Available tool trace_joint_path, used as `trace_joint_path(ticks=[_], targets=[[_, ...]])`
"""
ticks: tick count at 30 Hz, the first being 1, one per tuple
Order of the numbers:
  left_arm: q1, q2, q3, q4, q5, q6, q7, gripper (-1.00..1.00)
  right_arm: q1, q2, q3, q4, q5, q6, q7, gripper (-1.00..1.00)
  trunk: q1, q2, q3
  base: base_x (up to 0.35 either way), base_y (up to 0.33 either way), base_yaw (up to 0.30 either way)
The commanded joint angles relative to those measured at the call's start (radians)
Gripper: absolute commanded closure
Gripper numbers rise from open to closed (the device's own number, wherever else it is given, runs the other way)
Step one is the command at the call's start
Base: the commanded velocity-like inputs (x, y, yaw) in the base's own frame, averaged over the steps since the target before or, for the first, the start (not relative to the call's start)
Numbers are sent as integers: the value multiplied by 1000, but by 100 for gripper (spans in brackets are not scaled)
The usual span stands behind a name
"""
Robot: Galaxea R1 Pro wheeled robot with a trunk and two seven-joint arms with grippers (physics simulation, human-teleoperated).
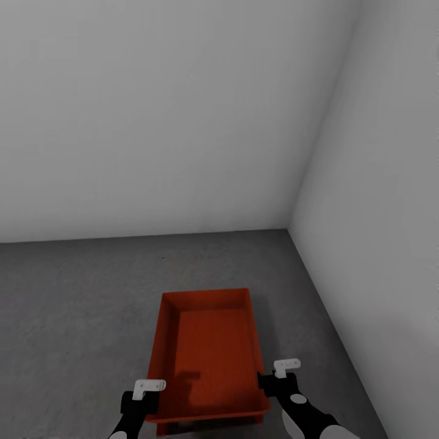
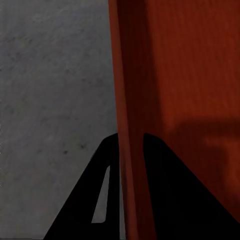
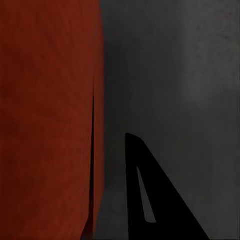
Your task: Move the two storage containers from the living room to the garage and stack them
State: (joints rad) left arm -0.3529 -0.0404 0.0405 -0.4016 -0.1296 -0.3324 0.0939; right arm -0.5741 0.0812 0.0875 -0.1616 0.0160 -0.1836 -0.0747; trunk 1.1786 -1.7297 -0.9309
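One orange-red storage container (image 1: pixel 213 347) lies lengthwise in front of me over the garage's dark-grey concrete floor (image 1: pixel 79 305), its ribbed inside facing up and empty. My left gripper (image 1: pixel 152 396) is at the near left wall. In the left wrist view its two black fingers (image 2: pixel 100 195) straddle that wall of the container (image 2: pixel 190 75) with a gap between it and the inner finger. My right gripper (image 1: pixel 269 381) is at the near right rim. In the right wrist view one black finger (image 3: pixel 150 200) stands outside the container (image 3: pixel 45 125), with a narrow strip of floor between them. The other finger is hidden.
I face a corner of plain pale-grey walls: the back wall (image 1: pixel 152 122) ahead and a side wall (image 1: pixel 378 244) close on the right. Open concrete stretches to the left of the container and between it and the back wall.
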Motion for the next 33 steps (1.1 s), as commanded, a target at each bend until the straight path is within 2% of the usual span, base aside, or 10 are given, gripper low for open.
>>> trace_joint_path(ticks=[1,33], targets=[[0,0,9,4,-3,-4,13,100,-1,-3,-7,1,1,-3,-14,100,0,0,-1,-76,0,0],[0,0,8,3,-4,-4,13,100,-1,-3,-6,0,1,-2,-14,100,0,0,-1,-28,0,0]])
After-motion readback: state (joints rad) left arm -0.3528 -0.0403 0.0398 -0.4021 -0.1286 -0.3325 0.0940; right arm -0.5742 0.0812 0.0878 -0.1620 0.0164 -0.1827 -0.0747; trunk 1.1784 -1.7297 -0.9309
